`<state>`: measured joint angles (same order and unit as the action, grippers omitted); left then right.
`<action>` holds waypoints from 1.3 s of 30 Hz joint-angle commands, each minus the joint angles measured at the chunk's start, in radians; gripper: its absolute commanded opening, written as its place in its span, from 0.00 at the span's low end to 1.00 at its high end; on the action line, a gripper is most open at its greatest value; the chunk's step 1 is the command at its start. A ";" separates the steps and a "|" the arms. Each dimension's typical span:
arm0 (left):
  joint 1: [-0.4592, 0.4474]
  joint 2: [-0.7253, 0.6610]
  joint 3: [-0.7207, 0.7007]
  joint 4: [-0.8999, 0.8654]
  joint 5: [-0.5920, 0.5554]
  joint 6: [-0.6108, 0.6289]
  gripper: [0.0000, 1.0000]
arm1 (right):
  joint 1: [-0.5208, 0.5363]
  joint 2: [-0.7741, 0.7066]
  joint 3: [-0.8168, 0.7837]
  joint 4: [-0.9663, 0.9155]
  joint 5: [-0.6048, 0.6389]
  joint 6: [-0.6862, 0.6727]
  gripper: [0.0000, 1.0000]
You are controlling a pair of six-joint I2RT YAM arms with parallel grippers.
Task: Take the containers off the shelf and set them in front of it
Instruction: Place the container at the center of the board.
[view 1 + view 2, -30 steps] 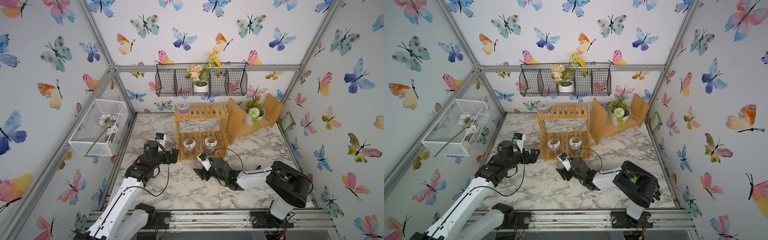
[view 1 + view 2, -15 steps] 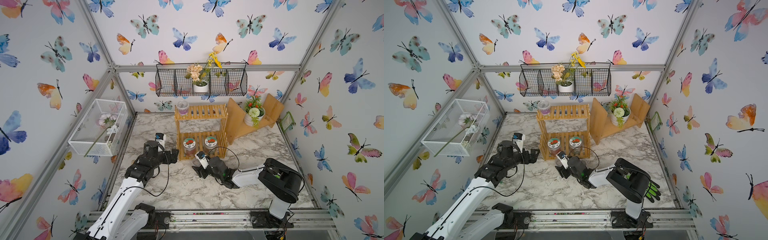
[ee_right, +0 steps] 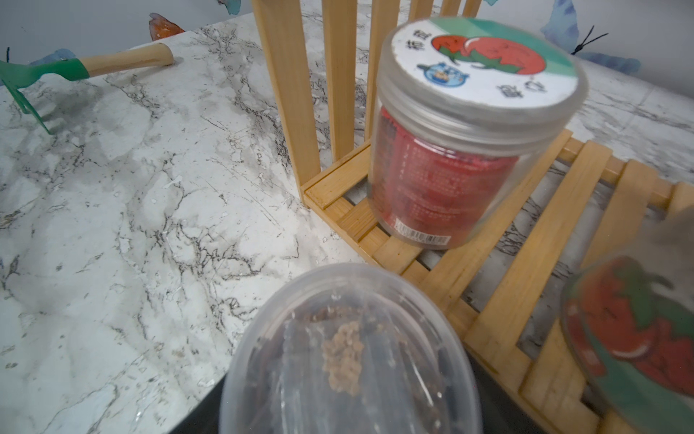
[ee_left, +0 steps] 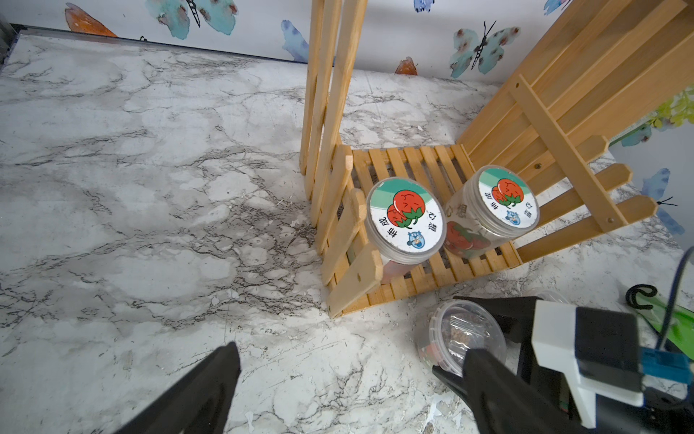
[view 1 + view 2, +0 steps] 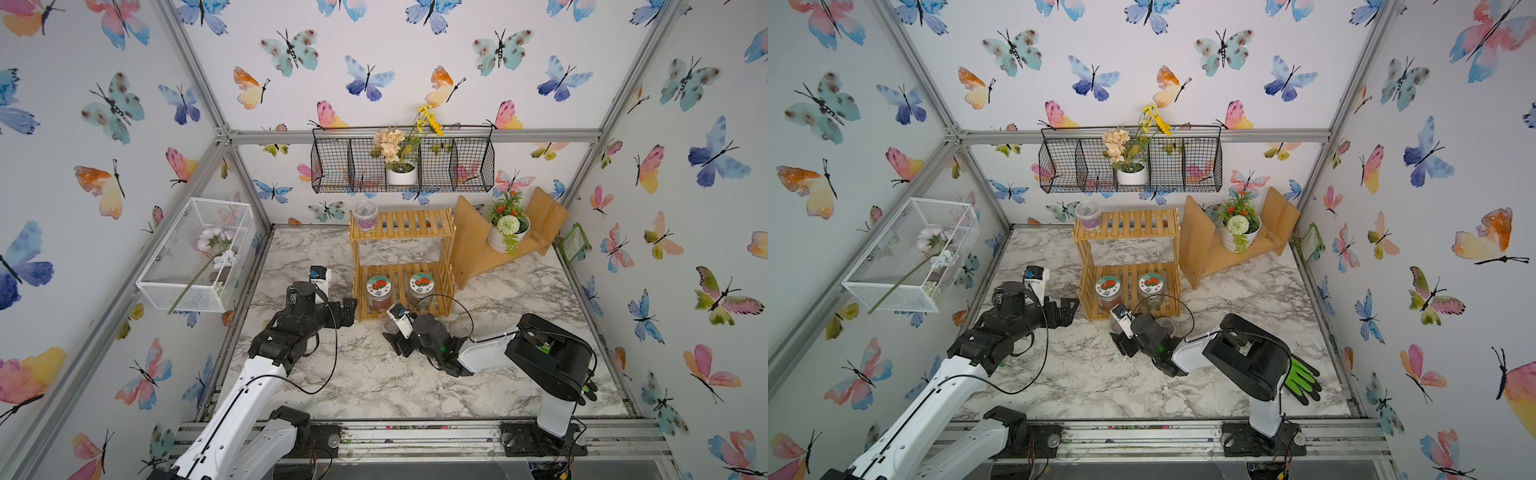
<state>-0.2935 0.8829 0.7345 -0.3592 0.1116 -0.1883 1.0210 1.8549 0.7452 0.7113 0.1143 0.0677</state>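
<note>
Since a second ago the right arm (image 5: 490, 353) has slid a little leftward, and the right gripper (image 5: 394, 332) sits low just before the shelf (image 5: 411, 224), clamped on the clear cup (image 4: 462, 338), which seems to rest on the table (image 5: 374, 382); it should open slowly and rise straight, not dragging the cup. Beside the lower board (image 4: 409, 165) the left gripper (image 5: 348, 309) hangs spread wide; there stand the left jar (image 5: 378, 291) and right jar (image 5: 422, 286), and farther, on top, the purple cup (image 5: 365, 216)
</note>
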 commanded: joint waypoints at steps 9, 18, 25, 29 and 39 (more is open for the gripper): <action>0.007 -0.007 -0.010 0.006 0.002 -0.011 0.99 | 0.005 0.014 0.013 -0.021 0.060 -0.002 0.85; 0.006 -0.005 0.003 0.010 0.004 -0.009 0.99 | 0.005 -0.063 0.002 -0.027 0.058 0.004 0.91; 0.007 0.011 0.034 0.021 0.004 0.012 0.99 | 0.005 -0.148 0.011 -0.083 0.065 0.023 0.93; 0.007 0.028 0.073 0.041 0.007 0.046 0.99 | 0.005 -0.223 0.015 -0.140 0.068 0.049 0.93; 0.007 0.156 0.254 0.113 0.030 0.149 0.99 | 0.002 -0.395 0.105 -0.396 0.071 0.062 0.98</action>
<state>-0.2935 0.9871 0.9203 -0.2966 0.1120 -0.0998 1.0210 1.5173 0.8051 0.4385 0.1703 0.1173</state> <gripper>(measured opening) 0.986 0.976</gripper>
